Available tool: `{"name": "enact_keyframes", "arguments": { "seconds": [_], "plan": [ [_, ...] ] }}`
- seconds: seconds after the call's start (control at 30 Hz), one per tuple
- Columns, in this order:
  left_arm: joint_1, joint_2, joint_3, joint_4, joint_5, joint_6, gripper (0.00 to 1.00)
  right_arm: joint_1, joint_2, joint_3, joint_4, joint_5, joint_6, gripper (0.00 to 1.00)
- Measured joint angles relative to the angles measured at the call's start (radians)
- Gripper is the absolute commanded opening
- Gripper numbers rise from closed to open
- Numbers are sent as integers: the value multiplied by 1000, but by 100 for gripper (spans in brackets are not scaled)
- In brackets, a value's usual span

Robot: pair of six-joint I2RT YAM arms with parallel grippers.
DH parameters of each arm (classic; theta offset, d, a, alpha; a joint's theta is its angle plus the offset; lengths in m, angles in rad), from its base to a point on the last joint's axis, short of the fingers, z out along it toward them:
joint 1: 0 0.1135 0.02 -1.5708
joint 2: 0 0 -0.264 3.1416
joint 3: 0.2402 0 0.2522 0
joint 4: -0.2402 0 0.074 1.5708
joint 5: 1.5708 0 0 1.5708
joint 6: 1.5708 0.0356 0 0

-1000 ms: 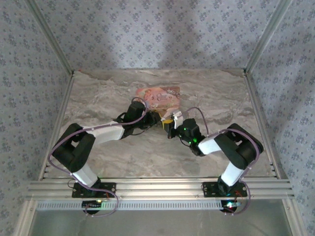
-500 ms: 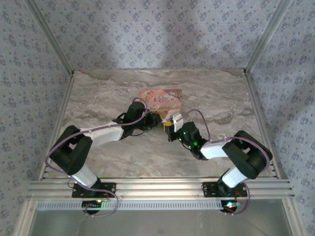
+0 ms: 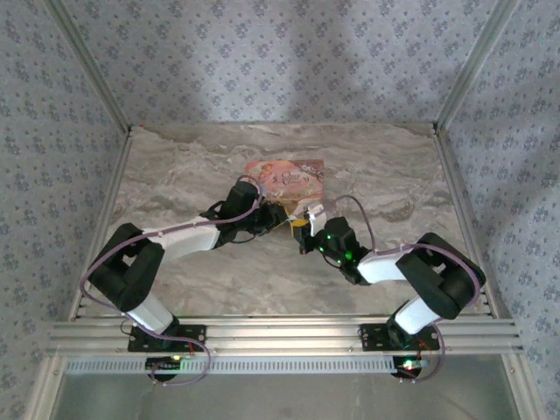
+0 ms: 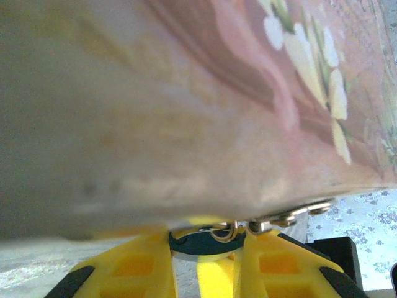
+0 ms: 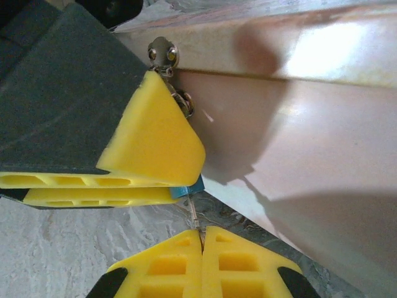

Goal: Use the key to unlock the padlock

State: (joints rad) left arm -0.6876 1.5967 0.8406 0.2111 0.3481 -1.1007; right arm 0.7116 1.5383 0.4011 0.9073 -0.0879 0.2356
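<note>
Mid-frame, left gripper pinches the padlock; bottom centre, right gripper clamps the key. Hold key straight, push slowly.

White links, black joints, lilac cables on left arm, right arm. Yellow ribbed fingers nearest pink box; black bases farthest; green light between.

top: soft, even light | left wrist: pink box badly blurred | right wrist: glare patch, soft shadows
</note>
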Motion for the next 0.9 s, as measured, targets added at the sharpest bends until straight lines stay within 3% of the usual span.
{"name": "enact_keyframes", "arguments": {
  "seconds": [0.37,0.9],
  "plan": [
    [0,0,0,0,12,0,23,-40,-5,-2,0,-97,48,0],
    [0,0,0,2,19,0,23,-39,-7,-4,10,-87,33,0]
  ]
}}
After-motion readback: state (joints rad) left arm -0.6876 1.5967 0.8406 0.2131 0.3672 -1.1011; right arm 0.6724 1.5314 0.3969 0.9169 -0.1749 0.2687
